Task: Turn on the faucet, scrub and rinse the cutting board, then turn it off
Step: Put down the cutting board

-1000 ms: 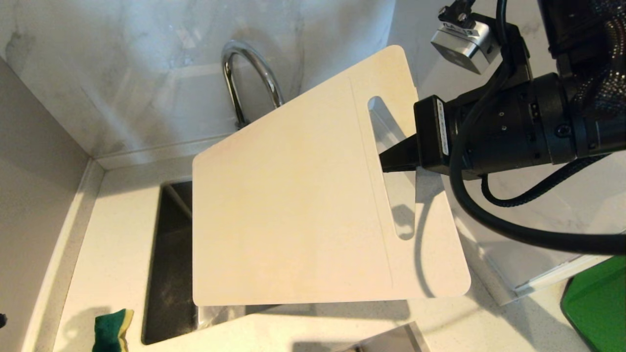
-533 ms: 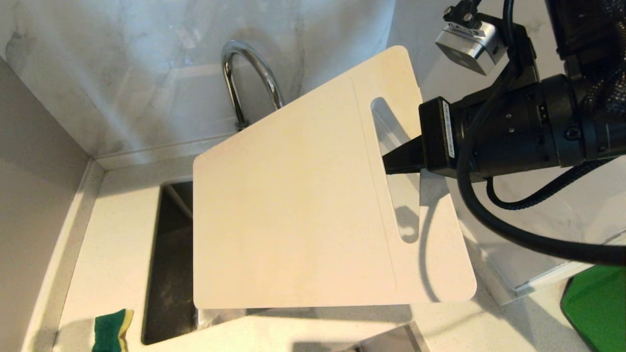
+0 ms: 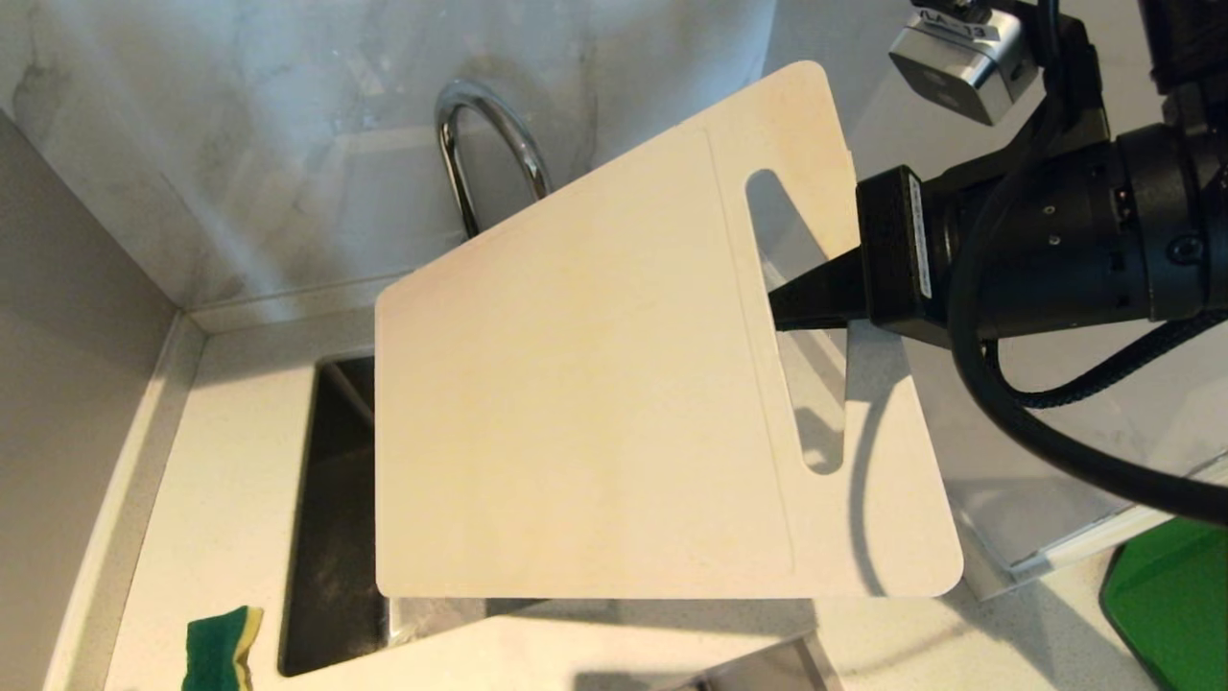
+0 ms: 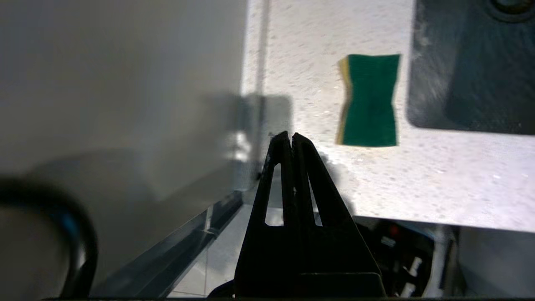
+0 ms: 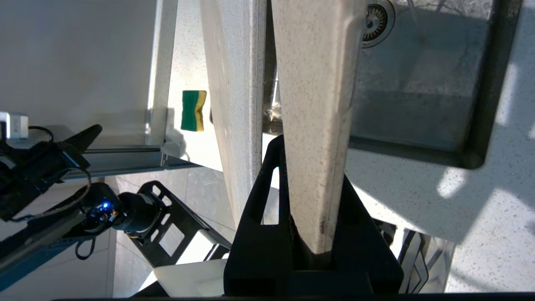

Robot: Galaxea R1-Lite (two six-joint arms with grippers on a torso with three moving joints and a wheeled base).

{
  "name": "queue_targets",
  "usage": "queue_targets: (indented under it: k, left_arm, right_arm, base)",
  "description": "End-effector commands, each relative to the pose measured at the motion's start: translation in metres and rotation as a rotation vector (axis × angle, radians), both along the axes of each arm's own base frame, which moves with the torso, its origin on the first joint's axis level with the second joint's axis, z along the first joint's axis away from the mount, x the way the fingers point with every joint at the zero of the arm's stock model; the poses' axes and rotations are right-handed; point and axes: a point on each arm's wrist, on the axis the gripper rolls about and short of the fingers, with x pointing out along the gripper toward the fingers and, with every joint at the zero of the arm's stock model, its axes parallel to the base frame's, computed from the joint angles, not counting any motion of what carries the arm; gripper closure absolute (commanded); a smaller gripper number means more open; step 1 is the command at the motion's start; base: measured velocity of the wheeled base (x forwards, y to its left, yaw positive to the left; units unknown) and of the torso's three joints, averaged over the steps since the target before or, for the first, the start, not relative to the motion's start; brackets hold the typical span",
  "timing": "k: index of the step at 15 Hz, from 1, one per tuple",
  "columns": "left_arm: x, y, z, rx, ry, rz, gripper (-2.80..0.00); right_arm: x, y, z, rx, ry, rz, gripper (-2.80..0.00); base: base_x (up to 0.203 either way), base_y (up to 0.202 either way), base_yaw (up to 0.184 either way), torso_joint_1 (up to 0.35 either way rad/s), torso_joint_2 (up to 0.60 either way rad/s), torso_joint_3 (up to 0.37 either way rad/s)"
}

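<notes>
The off-white cutting board [image 3: 585, 403] hangs tilted over the sink [image 3: 331, 537], slot handle toward the right. My right gripper [image 3: 782, 307] is shut on the strip beside the slot. In the right wrist view the board [image 5: 317, 83] runs out from between that gripper's [image 5: 313, 175] black fingers. Behind the board rises the chrome faucet [image 3: 484, 134]; its lower spout and lever are hidden, and no water shows. My left gripper [image 4: 291, 136] is shut and empty, hovering off the counter's front left corner, short of the green-and-yellow sponge [image 4: 368, 100].
The sponge [image 3: 223, 648] lies on the speckled counter left of the sink. A green slab [image 3: 1170, 605] sits at the far right. The marble wall [image 3: 240, 144] backs the sink. A grey side wall [image 3: 58, 336] closes the left.
The board and my right gripper have shifted a little up and to the right in the head view. The dark bit of the left arm at the left edge is gone.
</notes>
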Motion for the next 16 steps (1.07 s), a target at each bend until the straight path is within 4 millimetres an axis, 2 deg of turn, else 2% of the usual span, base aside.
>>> queue_targets:
  k: [1,4,7,11,13,16]
  left_arm:
    - [-0.013,0.001,-0.021,0.018,-0.012,0.078,0.00]
    - [-0.016,0.000,-0.042,0.051,-0.076,0.038,0.00]
    - [-0.020,-0.004,-0.053,0.094,-0.169,-0.156,0.00]
    - [-0.025,-0.007,-0.058,0.114,-0.224,-0.341,0.00]
    - [-0.027,-0.007,-0.059,0.156,-0.240,-0.368,0.00]
    - [-0.039,-0.008,-0.063,0.239,-0.358,-0.409,0.00]
  right_arm:
    - [0.001,0.001,-0.002,-0.003,0.010,0.001,0.00]
    - [0.004,0.002,-0.005,-0.008,0.022,0.002,0.00]
    - [0.002,0.000,-0.003,-0.006,0.015,-0.004,0.00]
    - [0.005,-0.004,-0.004,-0.008,0.018,-0.026,0.00]
    - [0.007,-0.007,-0.005,-0.011,0.018,-0.042,0.00]
    - [0.008,-0.009,-0.006,-0.013,0.022,-0.051,0.00]
  base:
    - [0.000,0.000,0.000,0.000,0.00,0.000]
    - [0.000,0.000,0.000,0.000,0.00,0.000]
    - [0.000,0.000,0.000,0.000,0.00,0.000]
    - [0.000,0.000,0.000,0.000,0.00,0.000]
    - [0.000,0.000,0.000,0.000,0.00,0.000]
    - [0.000,0.000,0.000,0.000,0.00,0.000]
